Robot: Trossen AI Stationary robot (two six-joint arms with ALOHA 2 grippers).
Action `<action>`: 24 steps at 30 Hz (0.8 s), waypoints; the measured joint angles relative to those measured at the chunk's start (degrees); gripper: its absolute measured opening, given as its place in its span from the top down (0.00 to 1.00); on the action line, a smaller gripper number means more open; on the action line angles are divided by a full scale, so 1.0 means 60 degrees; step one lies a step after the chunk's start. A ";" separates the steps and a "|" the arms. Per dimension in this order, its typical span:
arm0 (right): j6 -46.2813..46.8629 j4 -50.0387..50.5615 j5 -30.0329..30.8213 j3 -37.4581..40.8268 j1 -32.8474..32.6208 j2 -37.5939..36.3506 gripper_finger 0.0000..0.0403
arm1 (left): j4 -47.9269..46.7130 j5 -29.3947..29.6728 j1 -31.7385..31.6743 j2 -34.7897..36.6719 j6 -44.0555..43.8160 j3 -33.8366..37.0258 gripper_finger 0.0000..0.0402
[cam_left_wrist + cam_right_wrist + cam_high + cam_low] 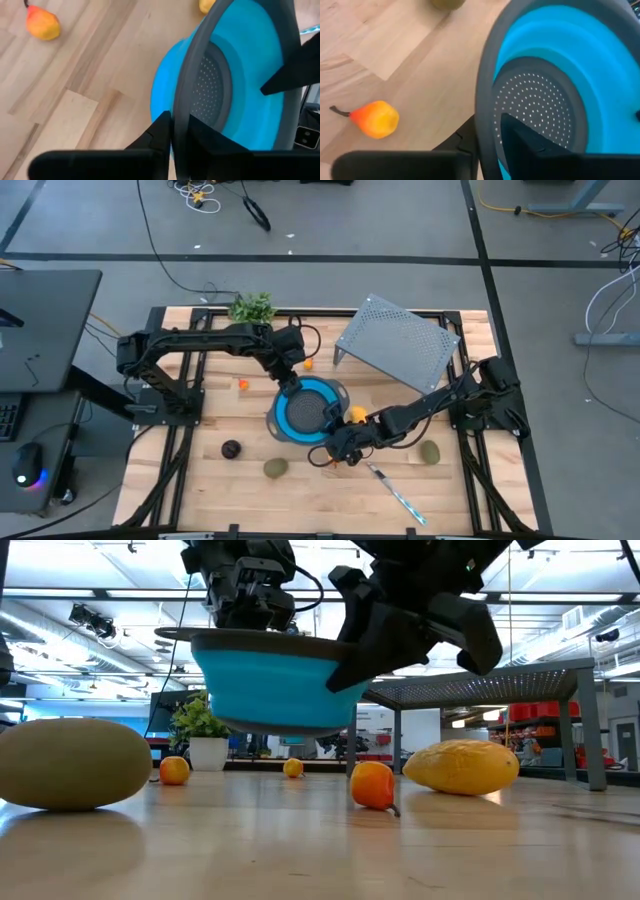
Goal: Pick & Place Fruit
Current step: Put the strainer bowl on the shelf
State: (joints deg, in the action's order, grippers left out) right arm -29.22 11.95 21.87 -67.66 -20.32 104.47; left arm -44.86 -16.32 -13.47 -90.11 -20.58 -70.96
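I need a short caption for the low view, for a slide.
Both hands hold the blue colander above the table, fruit lying beneath.

- Strainer bowl [306, 409]: mid-table, raised off the table [200, 470], between both arms.
- Metal rack [398, 341]: behind the bowl, rightward.
- Knife [396, 491]: front, right of centre.

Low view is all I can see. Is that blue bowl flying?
Observer: No. The left gripper pinches the bowl by its rim and holds it up.
Operator: Is the other arm helping?
Observer: The right gripper is at the rim too, roughly across from the left one.
Operator: Any fruit inside?
Observer: None shows inside, only the bowl's holey bottom.
Operator: What fruit am I missing?
Observer: A purple ball on the table, on the left arm's side of the bowl.
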 joint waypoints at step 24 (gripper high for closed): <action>-0.0225 -0.0191 -0.0217 0.0012 -0.0172 -0.0042 0.96 | -0.1298 0.1345 0.0441 0.0693 0.1413 -0.0982 0.40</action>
State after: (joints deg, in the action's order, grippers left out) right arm -30.57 10.81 20.56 -67.59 -21.35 104.21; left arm -52.65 -8.25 -10.83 -85.95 -12.11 -76.85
